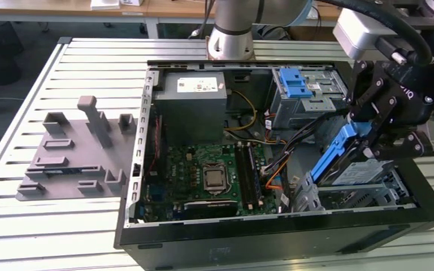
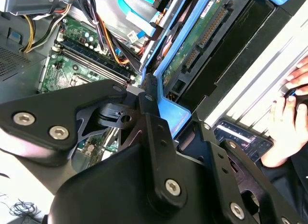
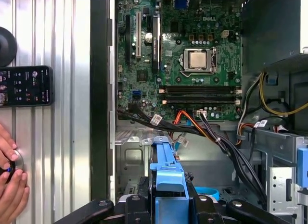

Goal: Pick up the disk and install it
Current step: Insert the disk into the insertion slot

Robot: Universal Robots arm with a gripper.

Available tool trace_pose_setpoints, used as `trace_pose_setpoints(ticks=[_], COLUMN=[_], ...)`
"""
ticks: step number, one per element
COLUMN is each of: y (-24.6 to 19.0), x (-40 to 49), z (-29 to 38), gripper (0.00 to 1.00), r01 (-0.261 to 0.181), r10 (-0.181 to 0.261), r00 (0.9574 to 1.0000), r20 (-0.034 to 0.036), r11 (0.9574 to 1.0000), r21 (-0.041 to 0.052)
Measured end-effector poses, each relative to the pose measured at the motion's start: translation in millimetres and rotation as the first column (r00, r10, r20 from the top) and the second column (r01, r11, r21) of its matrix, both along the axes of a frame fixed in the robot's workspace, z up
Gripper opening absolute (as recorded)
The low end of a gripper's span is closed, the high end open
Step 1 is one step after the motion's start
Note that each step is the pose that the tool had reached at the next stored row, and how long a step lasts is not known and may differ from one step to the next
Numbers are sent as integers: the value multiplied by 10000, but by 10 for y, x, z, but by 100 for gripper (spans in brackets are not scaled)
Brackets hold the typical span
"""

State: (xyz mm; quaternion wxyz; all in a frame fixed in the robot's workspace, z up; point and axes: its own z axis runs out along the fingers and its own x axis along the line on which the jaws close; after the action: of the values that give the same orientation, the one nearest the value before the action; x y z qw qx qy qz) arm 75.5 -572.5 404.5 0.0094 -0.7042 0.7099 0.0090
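gripper (image 1: pixel 379 148) grips tilted disk (image 1: pixel 336 161), lower end seemingly hidden.

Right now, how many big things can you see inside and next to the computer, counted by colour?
Blue: 2, the disk bracket held by the gripper and the cage latch
Grey: 2, the power-supply box and the fixture plate
Green: 1, the motherboard
Total: 5

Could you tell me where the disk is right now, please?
The disk is held tilted in the pincer at the exterior view's right, above the case's drive bay, right of the motherboard.
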Motion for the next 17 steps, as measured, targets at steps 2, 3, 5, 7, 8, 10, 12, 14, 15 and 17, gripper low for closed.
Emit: trace_pose_setpoints(ticks=[2, 3, 5, 7, 8, 10, 12, 14, 15, 17], y=[0, 0, 0, 0, 0, 0, 0, 0, 0, 0], x=[0, 0, 0, 0, 0, 0, 0, 0, 0, 0], z=[-19, -29, -48, -68, -77, -97, -116, -135, -144, -162], gripper=[36, 36, 36, 36, 36, 36, 36, 36, 36, 36], r01=[0, 0, 1, 0, 0, 0, 0, 0, 0, 0], r10=[0, 0, -1, 0, 0, 0, 0, 0, 0, 0], r00=[10000, 10000, 10000, 10000, 10000, 10000, 10000, 10000, 10000, 10000], r20=[0, 0, 0, 0, 0, 0, 0, 0, 0, 0], r11=[10000, 10000, 10000, 10000, 10000, 10000, 10000, 10000, 10000, 10000], r21=[-2, -1, -1, -1, -1, -1, -1, -1, -1, -1])
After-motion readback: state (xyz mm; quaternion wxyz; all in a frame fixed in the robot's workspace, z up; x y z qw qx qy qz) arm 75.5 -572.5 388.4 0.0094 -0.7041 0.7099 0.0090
